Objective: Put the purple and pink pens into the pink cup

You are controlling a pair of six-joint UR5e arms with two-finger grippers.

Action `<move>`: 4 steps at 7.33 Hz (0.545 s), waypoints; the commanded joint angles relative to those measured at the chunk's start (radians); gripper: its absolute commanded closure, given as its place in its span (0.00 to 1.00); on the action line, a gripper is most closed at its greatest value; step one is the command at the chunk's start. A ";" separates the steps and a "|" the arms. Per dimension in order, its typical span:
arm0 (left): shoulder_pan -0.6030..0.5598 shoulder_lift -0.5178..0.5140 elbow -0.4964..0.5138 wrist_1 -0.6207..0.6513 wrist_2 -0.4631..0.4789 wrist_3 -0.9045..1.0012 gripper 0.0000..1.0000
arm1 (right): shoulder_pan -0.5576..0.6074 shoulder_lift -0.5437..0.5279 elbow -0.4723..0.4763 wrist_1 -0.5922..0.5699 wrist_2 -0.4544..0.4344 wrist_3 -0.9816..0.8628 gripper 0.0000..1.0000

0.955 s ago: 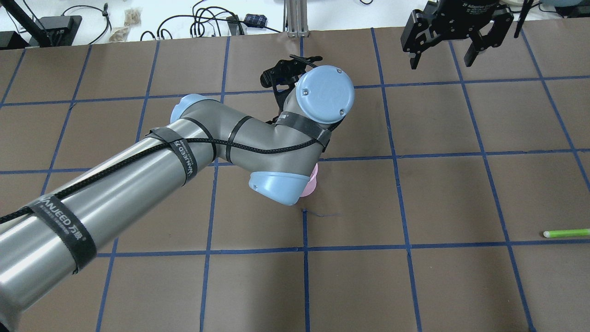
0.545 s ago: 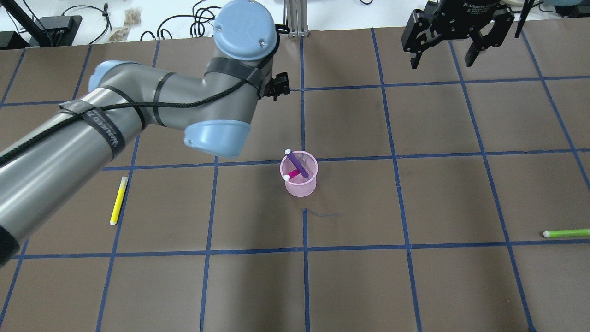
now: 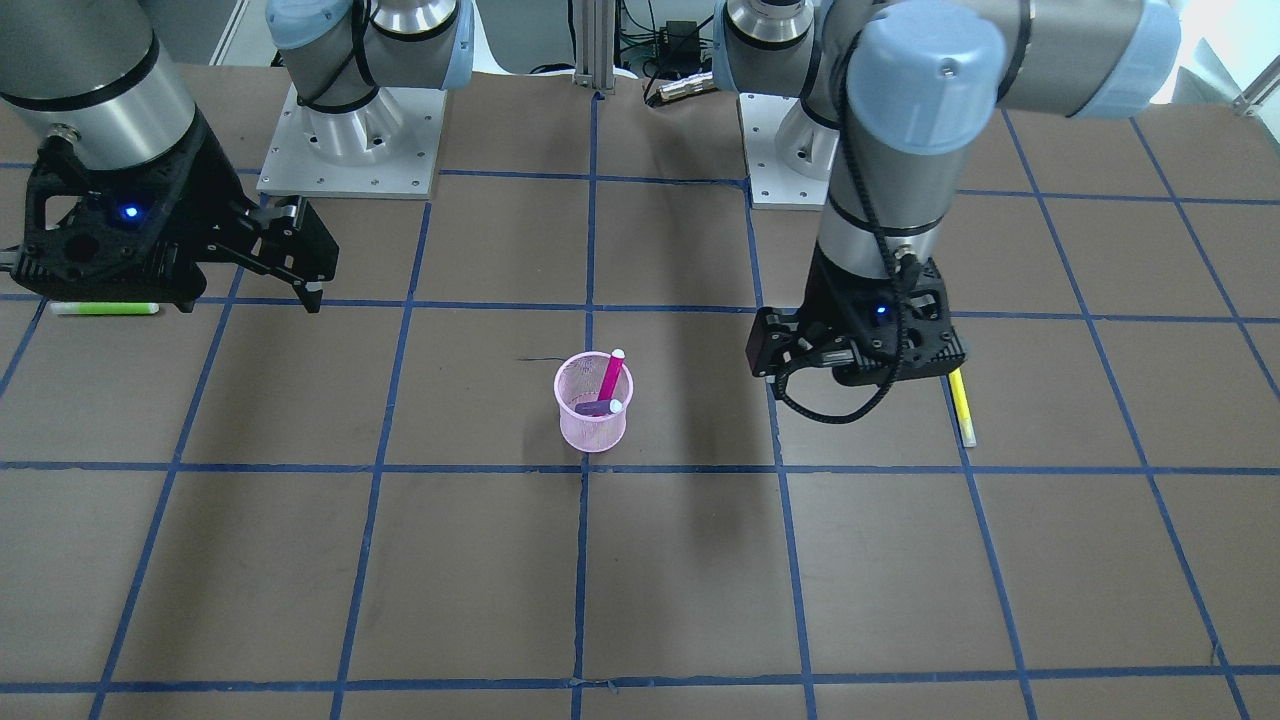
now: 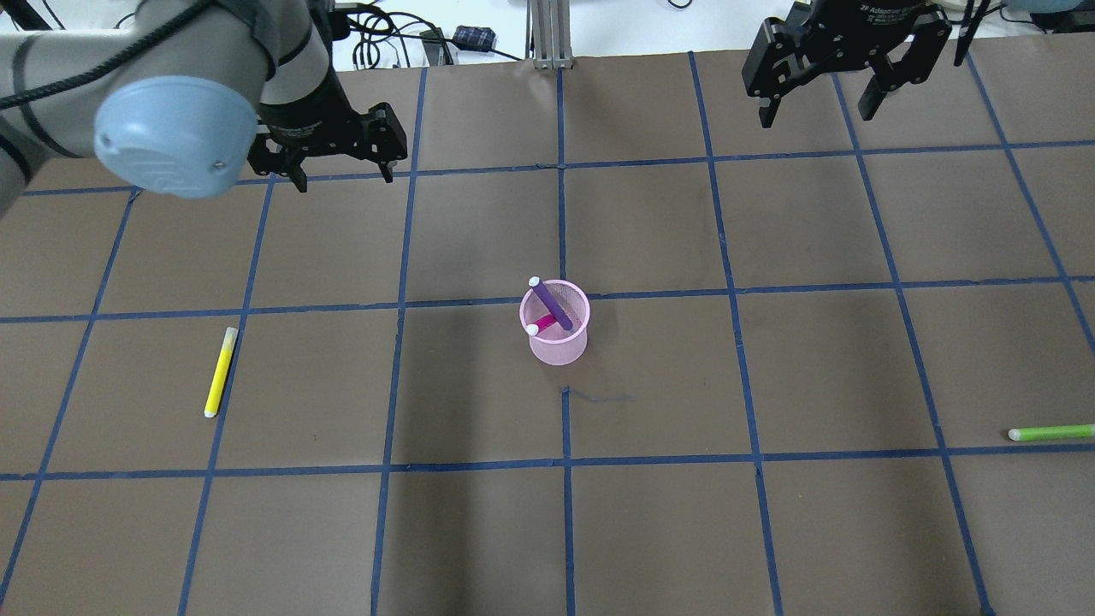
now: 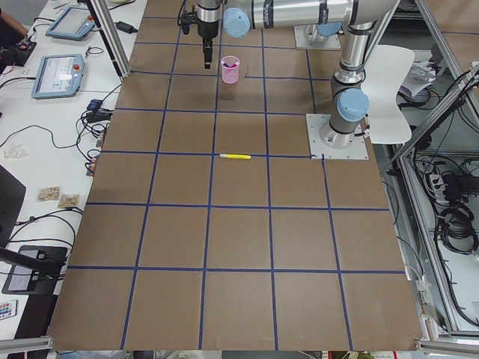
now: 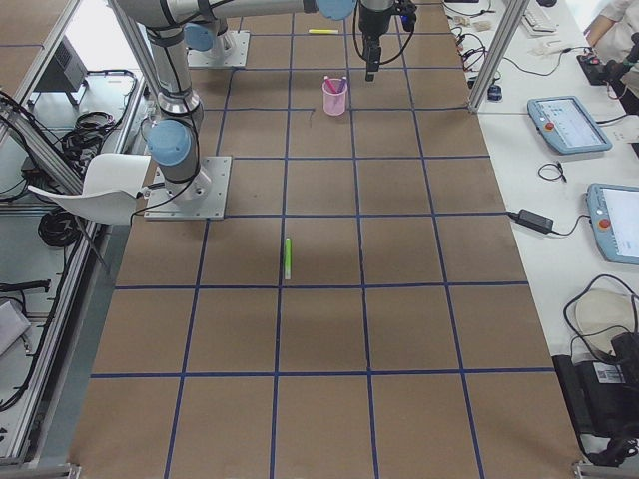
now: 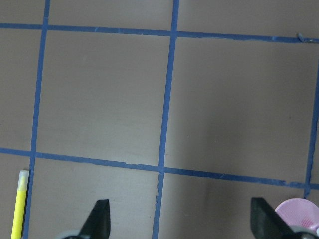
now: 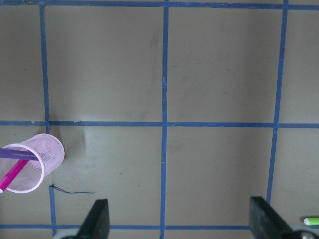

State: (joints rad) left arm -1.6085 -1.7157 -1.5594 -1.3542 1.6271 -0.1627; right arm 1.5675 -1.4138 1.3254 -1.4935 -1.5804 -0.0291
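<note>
Inside pink cup (image 4: 558,349) lean two pens (image 4: 552,305); left pincer (image 4: 342,178), right pincer (image 4: 817,113) apparently spread.

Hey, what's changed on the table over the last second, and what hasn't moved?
The left arm swung away to its own left, uncovering the pink cup; the left gripper now hangs open and empty. Unchanged: purple pen and pink pen in the cup, yellow pen, green pen, right gripper open.
</note>
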 commanded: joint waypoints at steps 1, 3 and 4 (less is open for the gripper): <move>0.064 0.069 0.004 -0.129 -0.023 0.140 0.00 | 0.005 -0.010 -0.011 -0.014 0.008 0.012 0.00; 0.088 0.128 -0.017 -0.227 -0.015 0.216 0.00 | 0.005 -0.010 -0.014 -0.013 0.010 -0.003 0.00; 0.088 0.140 -0.018 -0.241 -0.013 0.216 0.00 | 0.008 -0.010 -0.011 -0.014 -0.009 0.001 0.00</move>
State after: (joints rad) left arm -1.5267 -1.6000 -1.5700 -1.5628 1.6113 0.0363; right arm 1.5714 -1.4228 1.3135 -1.5058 -1.5763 -0.0302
